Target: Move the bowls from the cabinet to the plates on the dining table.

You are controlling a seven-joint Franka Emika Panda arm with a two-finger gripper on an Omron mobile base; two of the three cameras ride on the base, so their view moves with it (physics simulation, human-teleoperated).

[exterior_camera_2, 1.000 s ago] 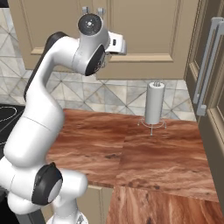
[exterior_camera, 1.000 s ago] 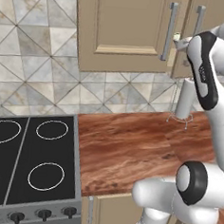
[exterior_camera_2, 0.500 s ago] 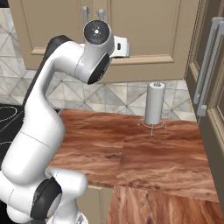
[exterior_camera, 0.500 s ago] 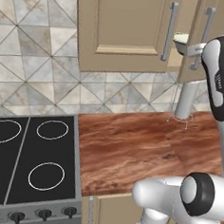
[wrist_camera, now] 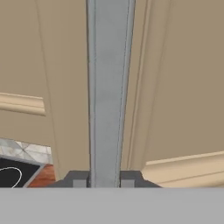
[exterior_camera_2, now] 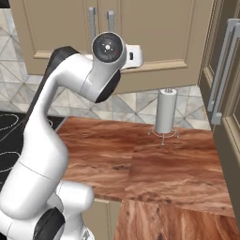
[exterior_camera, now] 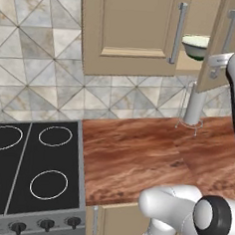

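No readable txt, labels, brands or nrs anywhere. The cabinet (exterior_camera: 131,30) doors, the tiled wall and the stove (exterior_camera: 30,167) at 8 o'clock in the left base view all carry no lettering; the stove's white rings are burner marks, not signs

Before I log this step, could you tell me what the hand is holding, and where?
The hand grips the cabinet door's silver bar handle, fingers on either side near its lower end.
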